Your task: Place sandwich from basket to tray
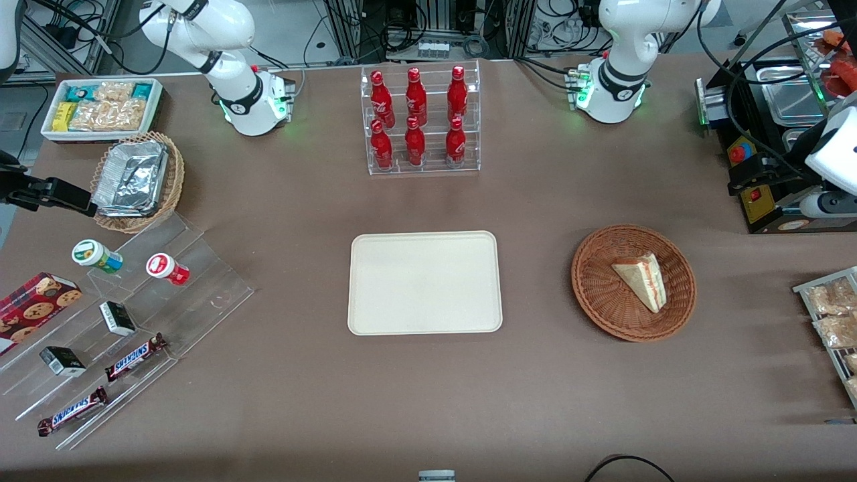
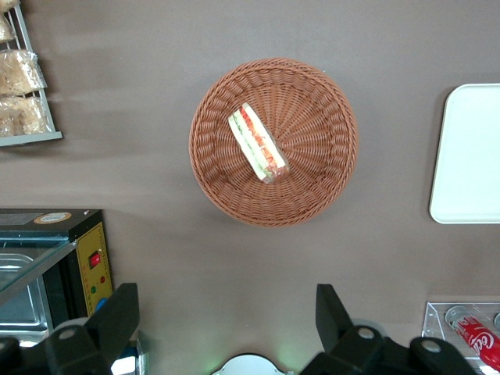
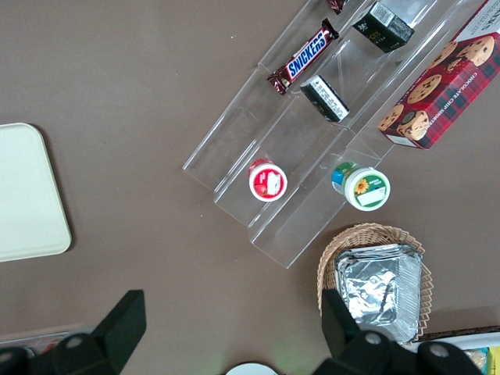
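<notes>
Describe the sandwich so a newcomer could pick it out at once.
Find the cream tray at the table's middle, then the round reddish-brown basket beside it, toward the working arm's end. The sandwich in it is a white triangular wedge with red, orange and green filling, the only thing there. The open gripper is high above, holding nothing.

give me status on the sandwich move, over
Pincer open, high above the table, nothing held. Sandwich in the basket, untouched. Tray bare beside the basket, nothing between them.
</notes>
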`<state>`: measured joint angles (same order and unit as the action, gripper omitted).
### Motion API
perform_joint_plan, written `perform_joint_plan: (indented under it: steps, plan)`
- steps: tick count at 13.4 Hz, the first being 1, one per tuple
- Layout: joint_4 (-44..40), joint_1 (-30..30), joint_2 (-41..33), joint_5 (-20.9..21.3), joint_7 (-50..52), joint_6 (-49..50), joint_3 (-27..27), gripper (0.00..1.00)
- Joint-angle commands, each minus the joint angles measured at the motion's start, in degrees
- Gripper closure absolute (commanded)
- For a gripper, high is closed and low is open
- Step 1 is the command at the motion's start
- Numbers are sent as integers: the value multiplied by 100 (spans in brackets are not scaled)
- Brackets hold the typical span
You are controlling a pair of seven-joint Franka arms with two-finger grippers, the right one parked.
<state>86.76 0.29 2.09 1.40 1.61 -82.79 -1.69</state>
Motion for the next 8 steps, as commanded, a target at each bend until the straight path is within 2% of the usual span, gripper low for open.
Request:
perform_joint_plan:
  steps: [1, 5, 8]
  plan:
    - [-98, -20, 37, -70, -73, -44, 19, 0]
    - [86, -21, 134, -87, -3, -150, 19, 0]
    - [858, -20, -23, -69, 172, -772, 37, 0]
